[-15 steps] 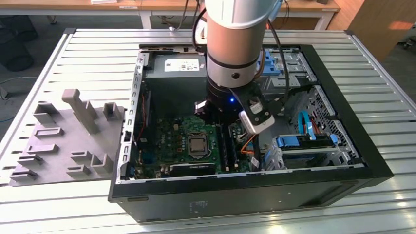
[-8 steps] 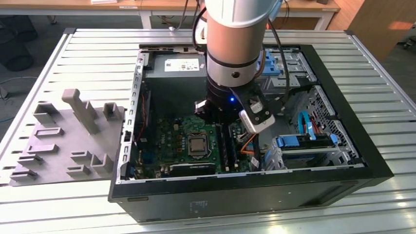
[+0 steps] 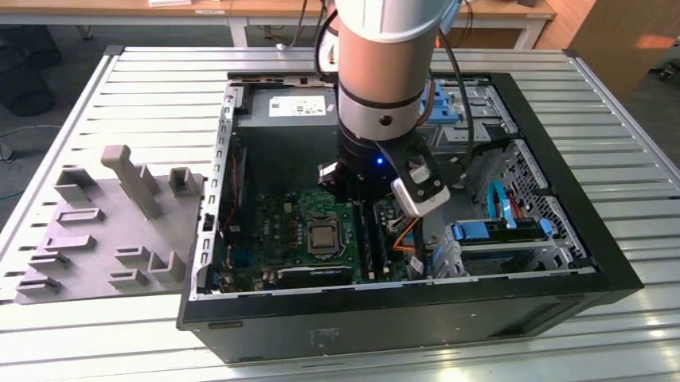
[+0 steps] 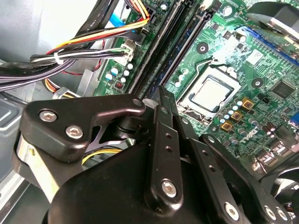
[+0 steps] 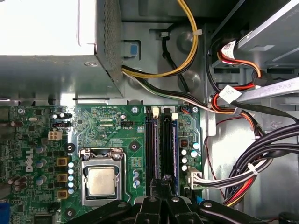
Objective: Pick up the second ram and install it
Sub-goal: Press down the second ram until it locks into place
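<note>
**RAM Installation: Tool Over Slots**

Slatted metal counter (image 3: 138,87) carries a grey fixture (image 3: 101,231) at 9 o'clock and the open case (image 3: 595,263). Tool (image 5: 163,184), fingers pressed together, sits at the motherboard (image 5: 107,128) slots, apparently seating the second ram (image 5: 174,154).

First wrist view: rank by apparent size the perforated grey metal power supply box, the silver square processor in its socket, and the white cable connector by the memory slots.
Largest to smallest:
1. Perforated grey metal power supply box
2. Silver square processor
3. White cable connector

The box sits nearer the camera, which inflates it, but the order is clear.
</note>
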`<state>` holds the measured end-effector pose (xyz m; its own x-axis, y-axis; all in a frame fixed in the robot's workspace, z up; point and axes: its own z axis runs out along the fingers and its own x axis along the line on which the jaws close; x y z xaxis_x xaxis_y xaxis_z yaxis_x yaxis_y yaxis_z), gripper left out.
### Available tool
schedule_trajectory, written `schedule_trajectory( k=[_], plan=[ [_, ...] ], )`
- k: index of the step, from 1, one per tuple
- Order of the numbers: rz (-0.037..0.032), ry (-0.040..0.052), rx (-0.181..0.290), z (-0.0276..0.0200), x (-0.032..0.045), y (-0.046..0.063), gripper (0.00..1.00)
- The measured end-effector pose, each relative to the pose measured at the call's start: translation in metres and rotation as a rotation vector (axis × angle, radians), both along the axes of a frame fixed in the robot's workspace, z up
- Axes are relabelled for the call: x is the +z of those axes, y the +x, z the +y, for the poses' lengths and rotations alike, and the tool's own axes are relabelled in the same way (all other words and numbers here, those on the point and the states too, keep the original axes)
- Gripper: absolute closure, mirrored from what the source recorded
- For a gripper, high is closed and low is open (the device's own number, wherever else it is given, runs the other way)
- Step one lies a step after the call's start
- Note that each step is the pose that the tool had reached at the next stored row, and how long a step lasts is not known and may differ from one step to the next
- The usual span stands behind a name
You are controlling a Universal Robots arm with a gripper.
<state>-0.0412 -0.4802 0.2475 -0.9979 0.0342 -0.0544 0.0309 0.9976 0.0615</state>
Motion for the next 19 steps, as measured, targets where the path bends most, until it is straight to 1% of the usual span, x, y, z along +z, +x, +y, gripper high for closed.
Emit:
schedule_trajectory(
  k=[13, 19],
  plan=[
    [0.0000, 0.0008, 0.000, 0.0003, 0.0025, 0.0001, 0.89],
    [0.0000, 0.0015, 0.000, 0.0046, 0.0024, 0.0000, 0.89]
  ],
)
